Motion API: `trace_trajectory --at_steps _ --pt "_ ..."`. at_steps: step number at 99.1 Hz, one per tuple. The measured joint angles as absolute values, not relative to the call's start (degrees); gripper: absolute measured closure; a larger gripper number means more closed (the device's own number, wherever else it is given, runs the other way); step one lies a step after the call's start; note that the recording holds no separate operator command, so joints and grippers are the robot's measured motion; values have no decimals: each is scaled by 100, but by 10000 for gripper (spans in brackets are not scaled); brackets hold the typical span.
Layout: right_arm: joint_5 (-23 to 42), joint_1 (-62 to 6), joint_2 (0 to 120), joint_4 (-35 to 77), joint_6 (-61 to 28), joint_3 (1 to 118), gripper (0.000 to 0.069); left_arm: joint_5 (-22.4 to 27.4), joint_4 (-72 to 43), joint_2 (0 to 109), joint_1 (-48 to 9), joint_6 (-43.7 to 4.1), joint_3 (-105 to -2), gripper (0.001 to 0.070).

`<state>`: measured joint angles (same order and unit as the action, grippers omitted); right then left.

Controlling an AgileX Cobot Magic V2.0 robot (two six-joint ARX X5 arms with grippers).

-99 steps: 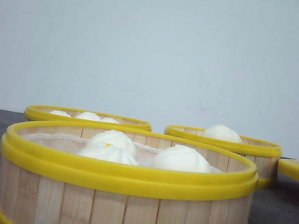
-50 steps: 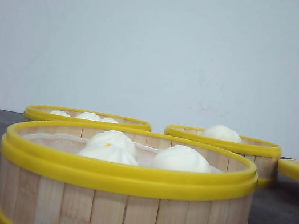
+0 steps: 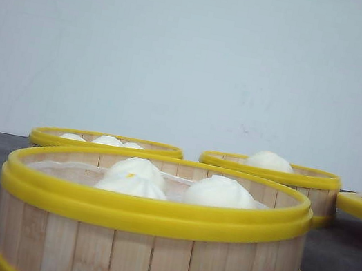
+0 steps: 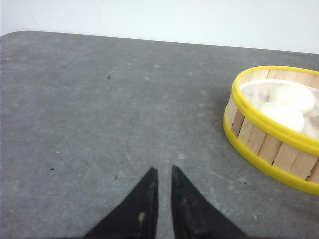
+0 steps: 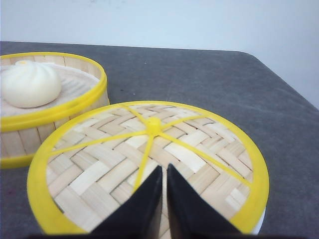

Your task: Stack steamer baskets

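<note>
1. Where the left wrist view looks down, the left gripper (image 4: 164, 172) is seen low over bare grey desk (image 4: 99, 109), its black fingers brought together with only a thin slit between the tips, clamped on nothing.
2. Off to one side of that gripper, well apart from it, one steamer basket (image 4: 271, 144) is seen standing on the desk with white buns (image 4: 286, 112) lying on a cloth liner inside.
3. In the right wrist view, the right gripper (image 5: 164, 172) is held over the flat woven lid (image 5: 99, 164), its fingers likewise together and nothing held; whether the tips touch the lid cannot be told.
4. Just beside the lid, a steamer basket holding a single bun (image 5: 30, 84) is seen.
5. In the front view, the nearest basket (image 3: 148, 242) is placed closest to the camera, upright on the desk, with three buns showing above its yellow rim.
6. Farther back, the far-left basket (image 3: 106, 143) and the far-right basket (image 3: 298, 184) are set apart from each other, each standing singly; none of the three is stacked.
7. At the right edge, only a part of the lid is shown.
8. Neither arm is visible in the front view.
9. Compared with the front views from a second and half a second ago, nothing is seen to have shifted: baskets, buns and lid lie as before.
</note>
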<state>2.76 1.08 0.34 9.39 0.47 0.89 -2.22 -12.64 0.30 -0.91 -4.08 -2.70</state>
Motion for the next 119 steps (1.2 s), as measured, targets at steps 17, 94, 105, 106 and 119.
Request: trace_trajectory --at_steps 17,94,105,106,119 --pt "276 108 34 816 45 86 681 -222 -1264 30 -91 -408 -270 689" --pt "-532 108 34 298 2180 86 681 -224 -993 30 -91 -1903 -196 689" --pt "-320 108 36 82 2768 123 681 -196 -878 32 -91 -2193 -246 689" --pt "-301 108 38 84 2829 137 681 -189 -878 34 -91 -2220 -263 689" --pt "-130 108 333 228 3361 676 682 -169 -897 268 -91 -2523 -786 689"
